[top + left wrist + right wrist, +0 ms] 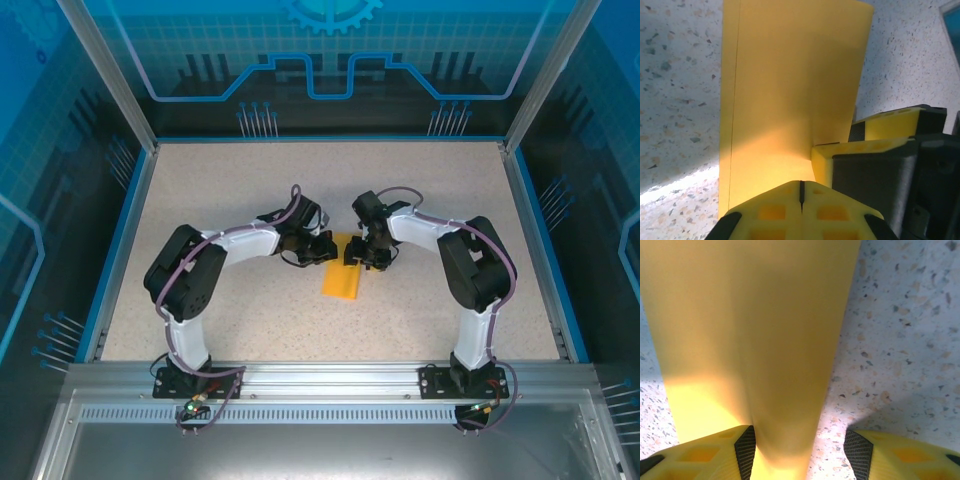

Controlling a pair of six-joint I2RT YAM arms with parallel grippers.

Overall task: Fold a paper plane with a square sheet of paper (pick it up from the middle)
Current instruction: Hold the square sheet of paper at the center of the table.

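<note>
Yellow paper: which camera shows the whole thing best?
The top external view: there most of the yellow paper shows, lying mid-table. The left wrist view has the paper close up, its near end behind the left pincer. In the right wrist view the paper runs off the picture.

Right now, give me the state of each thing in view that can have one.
paper, folded into a rectangle, no pointed plane shape yet.
left end effector, shut, tips at the paper's edge.
right end effector, open, astride the paper.
</note>
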